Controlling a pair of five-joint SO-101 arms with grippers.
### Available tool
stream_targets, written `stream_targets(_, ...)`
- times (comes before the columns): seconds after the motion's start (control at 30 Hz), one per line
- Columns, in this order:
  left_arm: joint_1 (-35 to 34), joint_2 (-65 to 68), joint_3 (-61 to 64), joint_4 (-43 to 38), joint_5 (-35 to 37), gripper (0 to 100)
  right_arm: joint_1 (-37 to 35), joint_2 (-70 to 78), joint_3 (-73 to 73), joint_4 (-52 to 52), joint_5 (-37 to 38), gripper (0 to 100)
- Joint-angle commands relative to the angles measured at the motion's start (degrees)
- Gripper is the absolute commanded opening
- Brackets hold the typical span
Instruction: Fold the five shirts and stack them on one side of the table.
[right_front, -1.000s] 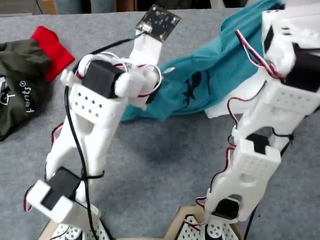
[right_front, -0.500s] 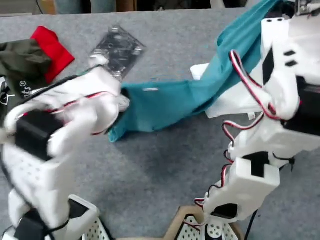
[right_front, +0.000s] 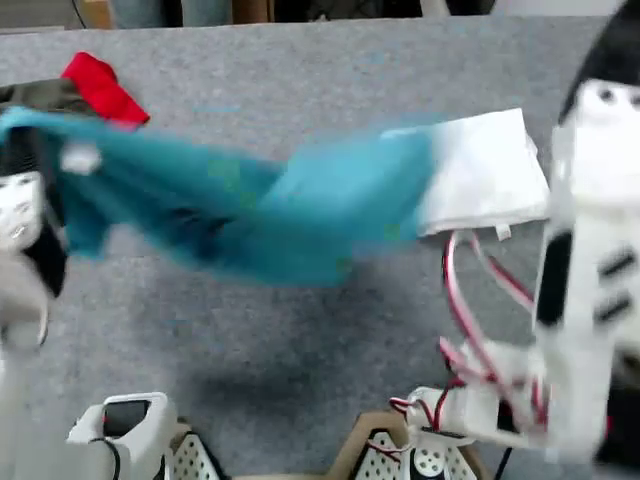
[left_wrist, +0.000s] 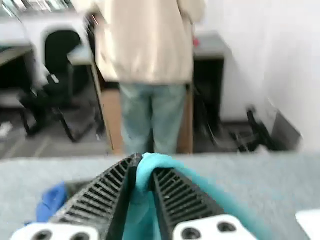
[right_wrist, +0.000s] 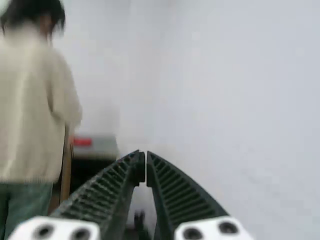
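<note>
Grey felt desk (right_front: 330, 80); office room behind. Teal shirt (right_front: 300, 215): spread above the desk, long axis left to right, its right end over the edge of a folded white shirt (right_front: 485, 170). Pale tag near its left end, too blurred to read. Left gripper (left_wrist: 144, 163): clamped on a teal fold. Right gripper (right_wrist: 145, 159): closed, empty, facing a wall. Red shirt (right_front: 100, 88) and dark green shirt (right_front: 45, 96): far left corner.

The shirt in the air (right_front: 250, 215) is teal. The folded shirt (right_front: 485, 170) is white, and another shirt (right_front: 100, 85) is red. The worktop (right_front: 330, 90) is flecked grey. The left fingers (left_wrist: 100, 197) are black and ribbed. An arm (right_front: 580, 300) is white with red wires (right_front: 470, 290).
</note>
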Motion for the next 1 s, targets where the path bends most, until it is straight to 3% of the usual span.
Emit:
stream_targets(0.0,-0.8,-1.8,-4.3,0.4,0.6,3,-0.5,-3.0,-0.6,-3.8,-0.6,1.4)
stream_targets(0.17,-1.1,-6.9,11.8,0.4,0.3,3,-1.6,-3.1,10.1,2.0,0.5,1.6)
stream_targets(0.3,-2.8,-9.1,31.0,-0.2,-2.4,3,-14.5,-3.1,29.3,9.1,9.5,1.7)
stream_targets(0.4,-9.6,-10.7,43.3,-8.0,-3.7,3,-26.5,-3.1,48.7,9.8,19.1,1.8)
stream_targets(0.53,-21.9,-14.1,56.1,-22.6,-3.4,3,-40.4,-2.4,75.4,4.5,25.3,4.4)
stream_targets(0.67,-31.3,-17.3,65.3,-35.1,-3.9,3,-50.5,-1.5,93.1,-6.1,25.8,10.3)
stream_targets(0.83,-43.6,-18.2,70.3,-47.4,-3.9,3,-59.3,1.8,99.5,-16.2,25.3,12.0)
stream_targets(0.97,-47.6,-18.1,76.0,-49.7,-9.5,3,-66.1,8.5,98.7,-20.5,22.8,12.0)
